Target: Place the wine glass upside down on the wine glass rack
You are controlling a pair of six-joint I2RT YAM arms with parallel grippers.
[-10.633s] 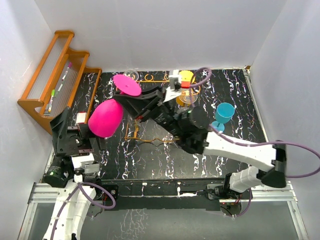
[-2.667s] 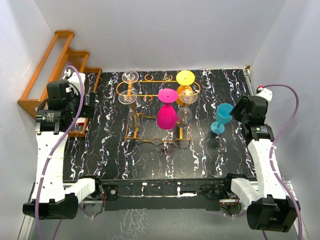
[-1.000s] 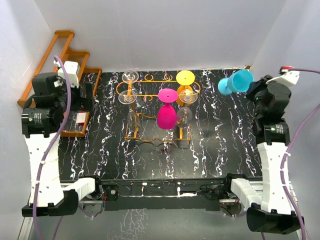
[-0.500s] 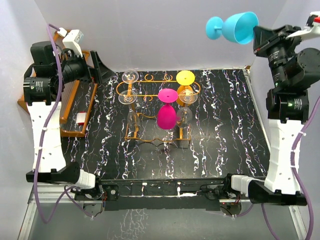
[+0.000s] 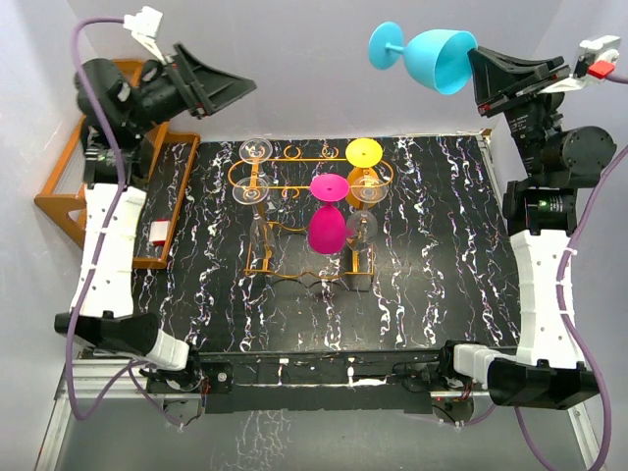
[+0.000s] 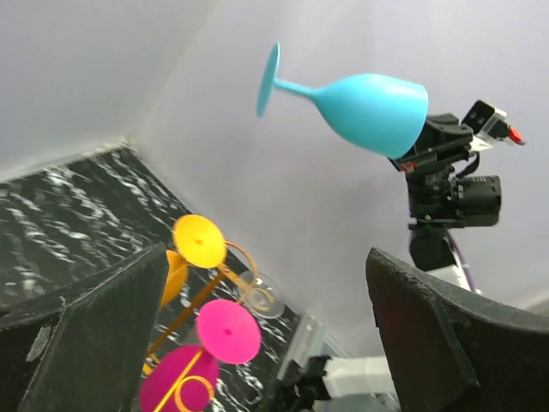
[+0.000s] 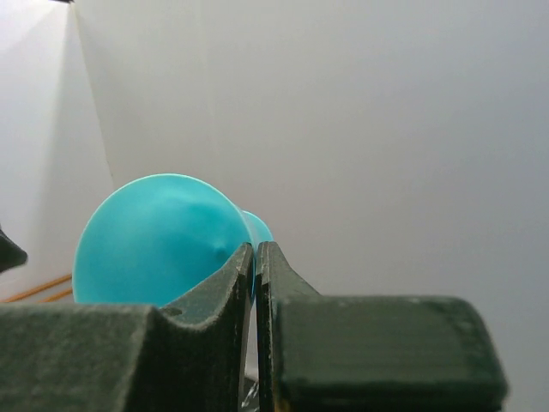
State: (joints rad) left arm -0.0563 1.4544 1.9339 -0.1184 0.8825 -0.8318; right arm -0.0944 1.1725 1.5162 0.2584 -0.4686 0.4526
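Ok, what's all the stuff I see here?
Table: one, black with white streaks, underneath.
Gold rack: one, orange-gold wire, mid-table.
Blue glass: one, blue, sideways in air.
Pink glass: one, pink, upside down on the gold rack.
Yellow glass: one, yellow, gold rack's back right.
Clear glasses: about three, see-through, on the gold rack.
Wooden rack: one, brown, back left.
Small block: one, red-white, by the wooden rack.
Left gripper: one, black, open, empty, raised.
Right gripper: one, black, shut on the blue glass.
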